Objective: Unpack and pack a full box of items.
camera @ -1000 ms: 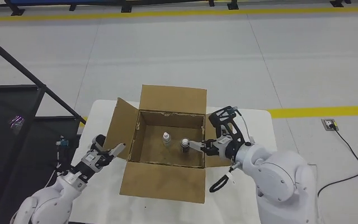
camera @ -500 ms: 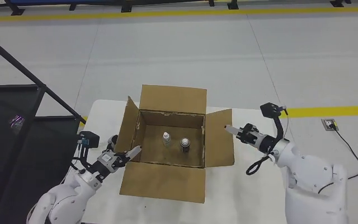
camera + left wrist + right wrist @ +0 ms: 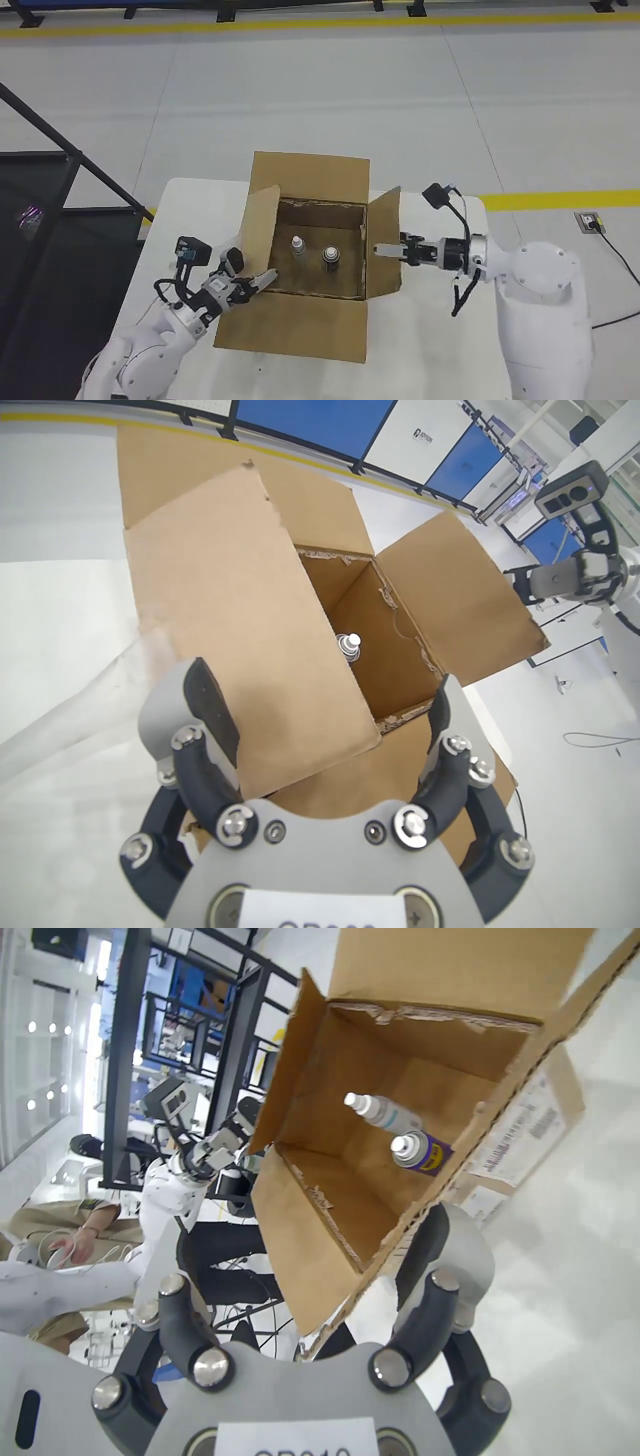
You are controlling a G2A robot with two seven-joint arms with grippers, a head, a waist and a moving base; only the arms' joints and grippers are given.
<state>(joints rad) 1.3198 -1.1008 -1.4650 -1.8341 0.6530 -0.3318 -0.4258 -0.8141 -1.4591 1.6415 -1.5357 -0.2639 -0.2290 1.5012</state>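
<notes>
So, left to right. The left gripper [image 3: 246, 283] is found near the table's [image 3: 190, 215] left edge, right at the box's [image 3: 290, 325] near-left corner. It's spread wide and nothing is held. In the left wrist view the near corner of the left flap [image 3: 258, 225] sits between the open fingers [image 3: 210, 705], though actual contact can't be made out. That flap is tipped up and leaning in over the opening.

The box itself is parked mid-table, back flap folded out toward the far edge and front flap folded out flat toward the near edge. Two things are left standing on its floor: a white-capped bottle [image 3: 297, 245], and just beside it a spray can [image 3: 330, 260] with a purple label.

The right flap [image 3: 385, 240] is also raised. The right gripper [image 3: 385, 250] is set against its outer edge, jaws apart, with the flap's edge running between them and nothing clamped.

Handling-wise, the cardboard is probably light and stiffish, but it's torn along the creases, so springback should be expected. Flaps are best taken at the free edge near the middle, or just pushed flat. The bottle and can look light, smooth and tippy, so they'd be better gripped around the body, below the cap.
</notes>
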